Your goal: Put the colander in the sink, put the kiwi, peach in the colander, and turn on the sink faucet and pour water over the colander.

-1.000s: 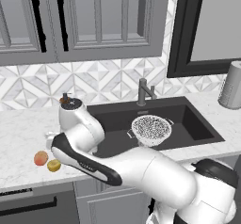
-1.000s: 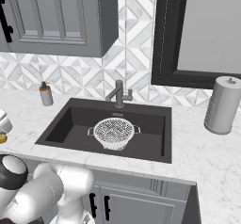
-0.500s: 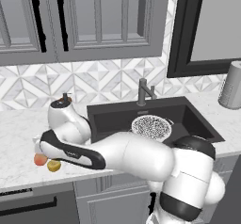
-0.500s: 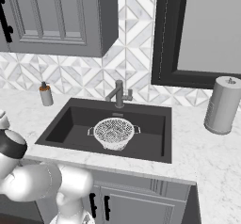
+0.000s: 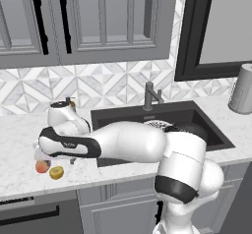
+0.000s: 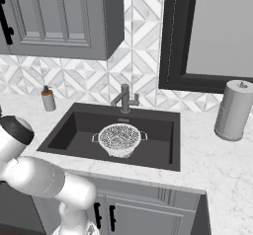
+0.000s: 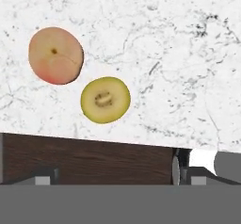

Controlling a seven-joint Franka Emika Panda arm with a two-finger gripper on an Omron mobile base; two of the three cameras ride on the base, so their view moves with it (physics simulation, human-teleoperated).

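The peach [image 7: 55, 55] and the kiwi [image 7: 105, 100] lie side by side on the white marble counter, close to its front edge, and they also appear as peach [image 5: 42, 166] and kiwi [image 5: 56, 172] left of the sink. My gripper [image 5: 43, 155] hangs just above them and is open with nothing between its fingers; in the hand view the gripper [image 7: 117, 173] sits below the fruits. The colander [image 6: 120, 139] stands in the middle of the dark sink [image 6: 69, 135]. The faucet [image 6: 124, 98] rises behind the basin.
A soap bottle [image 6: 48, 99] stands on the counter back left of the sink. A paper towel roll [image 6: 233, 110] stands at the right. The counter [image 7: 164, 53] ends just below the kiwi in the hand view, with dark floor beyond it.
The arm has swung left and up, bringing the hand over the two fruits. The jaws stayed open; the colander and fruits have not moved.
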